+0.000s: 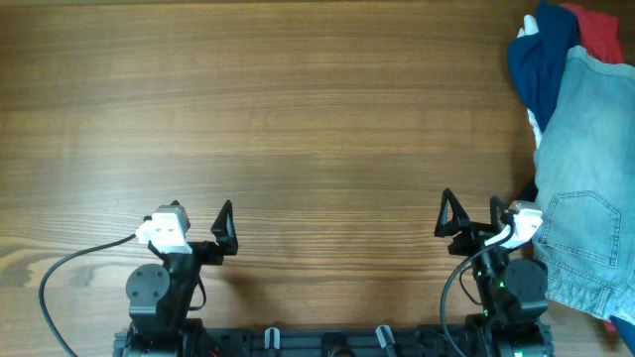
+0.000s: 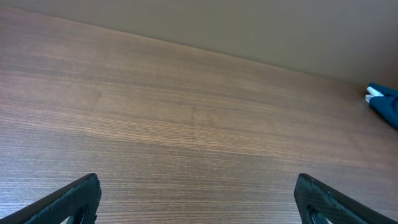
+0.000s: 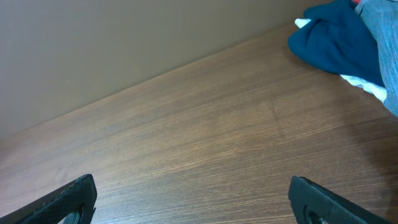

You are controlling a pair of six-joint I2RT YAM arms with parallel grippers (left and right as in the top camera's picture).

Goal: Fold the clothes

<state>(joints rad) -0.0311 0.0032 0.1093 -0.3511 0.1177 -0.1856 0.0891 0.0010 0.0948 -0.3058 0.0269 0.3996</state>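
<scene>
The clothes, a pair of faded light blue denim shorts (image 1: 590, 169), lie crumpled at the table's right edge, one stitched pocket facing up; a strip of them (image 3: 384, 25) shows at the top right of the right wrist view. My right gripper (image 1: 471, 206) is open near the front edge, just left of the shorts and apart from them, with only bare wood between its fingers (image 3: 193, 183). My left gripper (image 1: 193, 213) is open at the front left, far from the shorts, and holds nothing (image 2: 198, 186).
A dark navy garment (image 1: 544, 55) with white and red cloth (image 1: 600, 30) is heaped at the back right, partly under the shorts; the navy shows again in the right wrist view (image 3: 336, 37) and at the left wrist view's right edge (image 2: 385, 102). The wooden table (image 1: 298, 119) fills the remaining view.
</scene>
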